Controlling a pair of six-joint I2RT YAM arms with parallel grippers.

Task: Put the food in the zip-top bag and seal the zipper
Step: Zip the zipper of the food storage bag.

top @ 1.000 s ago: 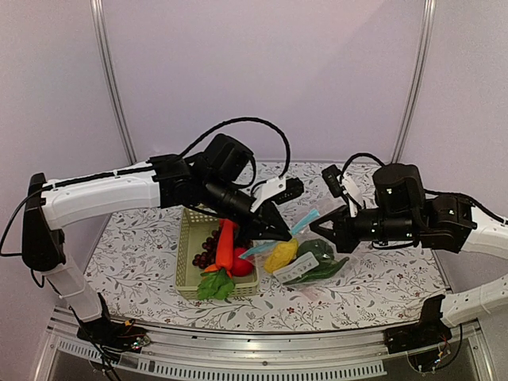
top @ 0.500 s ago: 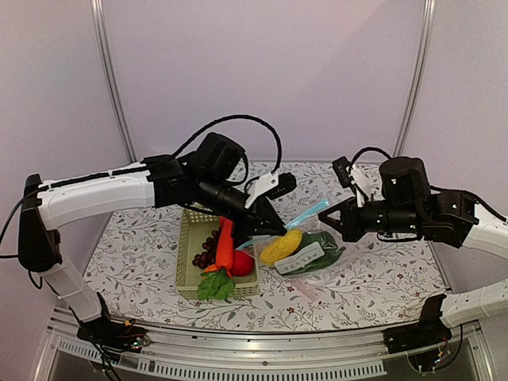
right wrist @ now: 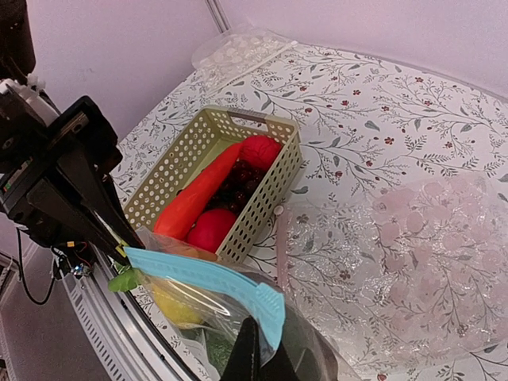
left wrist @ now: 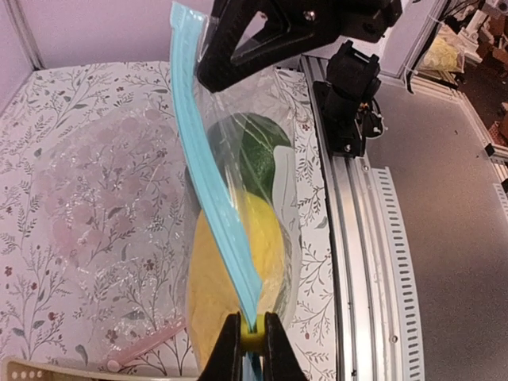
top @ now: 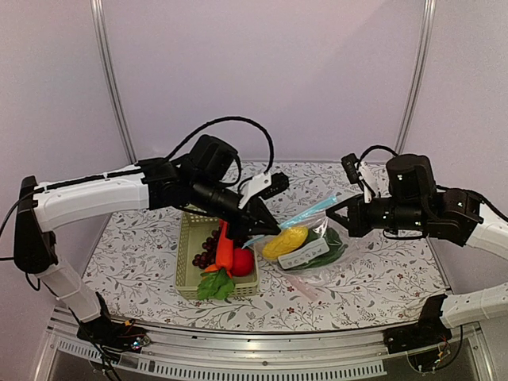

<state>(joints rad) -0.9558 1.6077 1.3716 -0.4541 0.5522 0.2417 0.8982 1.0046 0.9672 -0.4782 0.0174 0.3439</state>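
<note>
The clear zip-top bag (top: 311, 252) hangs stretched between my two grippers just right of the basket. Its light-blue zipper (top: 298, 221) runs taut from one to the other. Inside lie a yellow corn cob (top: 284, 240) and a dark green vegetable (top: 327, 244). My left gripper (left wrist: 253, 343) is shut on the near end of the zipper (left wrist: 213, 198), with the corn (left wrist: 213, 302) just beyond it. My right gripper (right wrist: 266, 353) is shut on the bag's corner below the other zipper end (right wrist: 208, 276). More food stays in the basket: a carrot (right wrist: 198, 194), grapes (right wrist: 242, 178) and red fruit (right wrist: 210, 230).
The pale green mesh basket (top: 186, 258) stands left of the bag, with a green leaf (top: 214, 284) at its front. Bubbly clear plastic sheets (right wrist: 444, 254) lie on the flowered tablecloth behind the bag. The table's metal front rail (left wrist: 357, 238) runs close to the bag.
The grippers have drawn apart, the left going slightly left and the right going right. The zipper now runs straighter.
</note>
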